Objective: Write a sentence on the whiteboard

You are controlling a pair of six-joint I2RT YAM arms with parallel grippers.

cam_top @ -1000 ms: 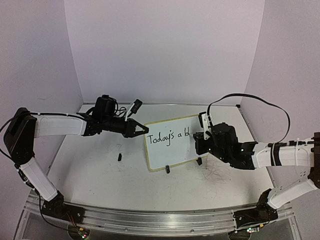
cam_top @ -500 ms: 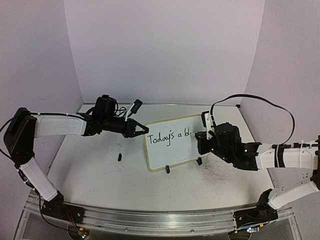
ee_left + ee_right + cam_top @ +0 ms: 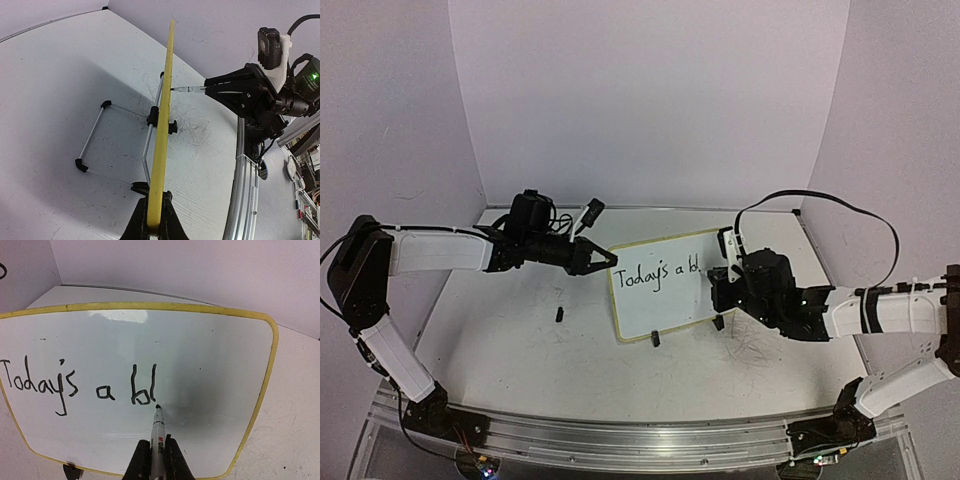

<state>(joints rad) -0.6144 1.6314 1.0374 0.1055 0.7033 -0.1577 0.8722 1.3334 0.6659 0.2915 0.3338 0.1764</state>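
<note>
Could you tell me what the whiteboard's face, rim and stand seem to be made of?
The whiteboard face looks like glossy coated board or plastic: a glare shows near its top. Its rim seems matte yellow plastic. The stand looks like thin silvery metal wire, with black tips, probably rubber or plastic.

Soft, even light from overhead, walls washed lavender, and the top view is a touch grainy. On the right wrist camera, a pale glare patch sits on the whiteboard (image 3: 210, 355) high above the right gripper (image 3: 157, 450). A grey shadow pools just beyond it, to its right. The lens bows the board's rim.
</note>
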